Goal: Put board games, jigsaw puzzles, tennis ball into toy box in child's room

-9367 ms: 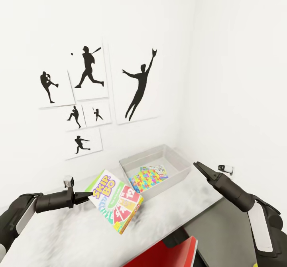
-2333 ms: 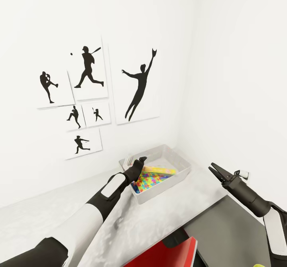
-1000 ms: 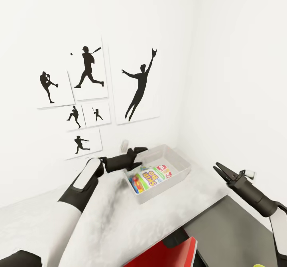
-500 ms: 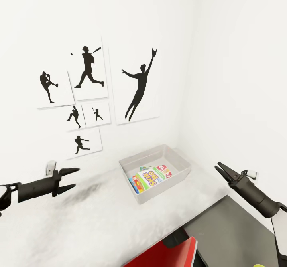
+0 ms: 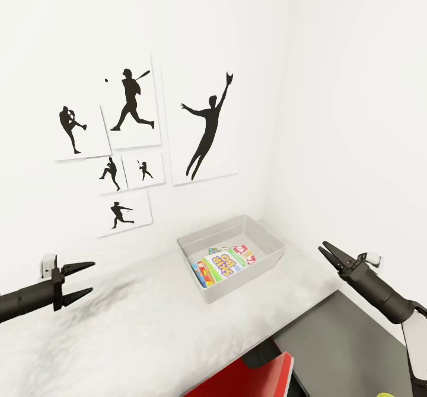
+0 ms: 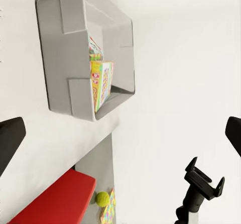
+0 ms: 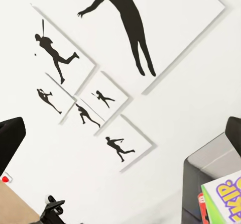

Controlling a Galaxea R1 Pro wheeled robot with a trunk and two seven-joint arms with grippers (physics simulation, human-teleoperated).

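Note:
The grey toy box [image 5: 237,282] stands on the white table against the far wall. A Skip-Bo board game [image 5: 224,264] lies flat inside it on top of other colourful toys. My left gripper [image 5: 80,278] hangs open and empty over the table, well left of the box. My right gripper [image 5: 332,254] is open and empty, right of the box past the table's edge. In the left wrist view the box [image 6: 75,48] holds the game [image 6: 100,83], and a tennis ball [image 6: 103,199] lies low beside a colourful flat item.
Black baseball silhouettes [image 5: 207,127] hang on the wall behind the table [image 5: 178,332]. A red object [image 5: 255,379] and a dark grey surface [image 5: 344,337] lie below the table's front edge. A yellow-green sliver of the ball [image 5: 388,393] shows at the bottom right.
My left arm has pulled back from the box's rim to the far left, open and empty. The Skip-Bo game stays in the box. The right gripper has hardly moved.

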